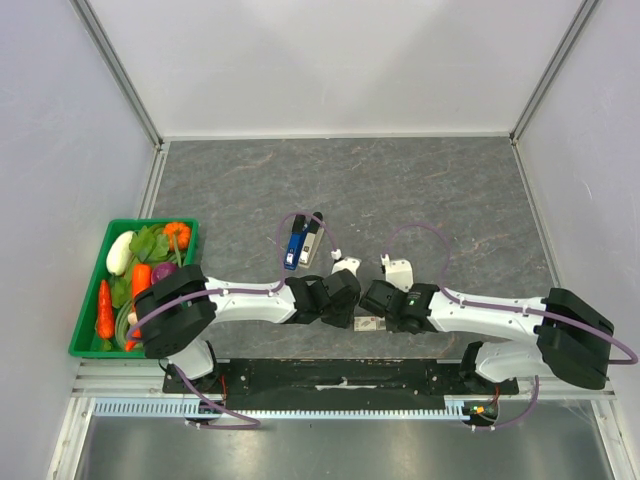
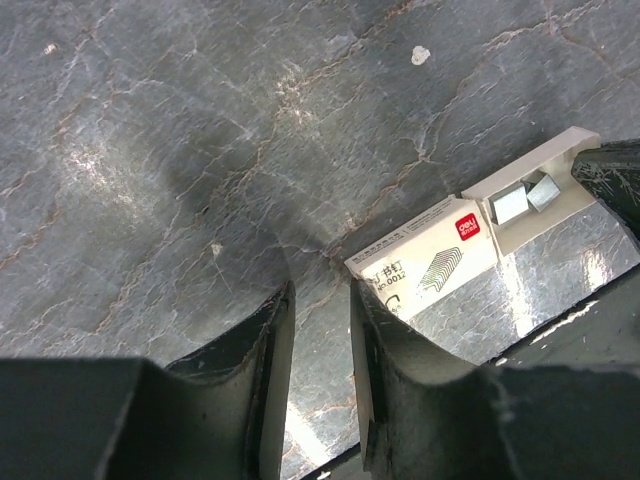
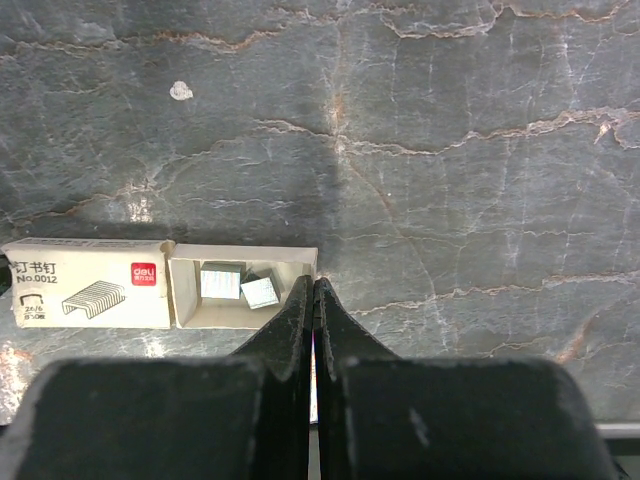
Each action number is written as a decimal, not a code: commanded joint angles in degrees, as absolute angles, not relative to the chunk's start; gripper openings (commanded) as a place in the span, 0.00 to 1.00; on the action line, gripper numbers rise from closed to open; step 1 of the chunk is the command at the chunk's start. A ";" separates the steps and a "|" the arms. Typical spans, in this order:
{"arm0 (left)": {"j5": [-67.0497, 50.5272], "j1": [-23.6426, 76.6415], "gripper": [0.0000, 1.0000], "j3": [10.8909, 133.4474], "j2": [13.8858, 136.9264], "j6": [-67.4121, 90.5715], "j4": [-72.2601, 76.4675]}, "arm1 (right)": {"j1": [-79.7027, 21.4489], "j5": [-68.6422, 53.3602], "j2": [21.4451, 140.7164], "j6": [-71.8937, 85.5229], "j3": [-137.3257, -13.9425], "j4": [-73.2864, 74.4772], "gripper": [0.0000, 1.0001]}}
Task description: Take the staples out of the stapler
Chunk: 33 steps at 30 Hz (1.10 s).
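Note:
The blue and black stapler (image 1: 300, 240) lies on the grey table, beyond the left gripper; it shows only in the top view. A small white staple box (image 1: 368, 322) sits near the table's front edge between the two grippers. Its tray is slid out with loose staple blocks (image 3: 240, 287) inside; the box also shows in the left wrist view (image 2: 430, 265). My left gripper (image 2: 320, 290) is slightly open and empty, its right finger at the box's left end. My right gripper (image 3: 315, 283) is shut, its tips at the tray's right end.
A green basket (image 1: 85, 340) of vegetables stands at the left edge of the table. The metal rail of the arm mount runs just in front of the box at the near edge. White walls enclose the table on three sides.

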<state>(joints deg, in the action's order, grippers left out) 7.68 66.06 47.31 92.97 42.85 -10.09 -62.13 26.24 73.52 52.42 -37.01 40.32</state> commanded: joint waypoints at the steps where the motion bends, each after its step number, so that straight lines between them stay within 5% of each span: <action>1: 9.23 67.06 0.35 46.58 95.71 43.77 -13.27 | -62.75 29.18 74.44 53.79 -39.02 39.99 0.00; 33: 9.67 68.82 0.31 46.23 95.80 44.82 -13.36 | -63.72 28.39 74.97 57.22 -39.90 37.27 0.00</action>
<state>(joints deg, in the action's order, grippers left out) 9.04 67.00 47.68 93.38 42.87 -10.09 -63.29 26.89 75.09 55.00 -37.69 39.68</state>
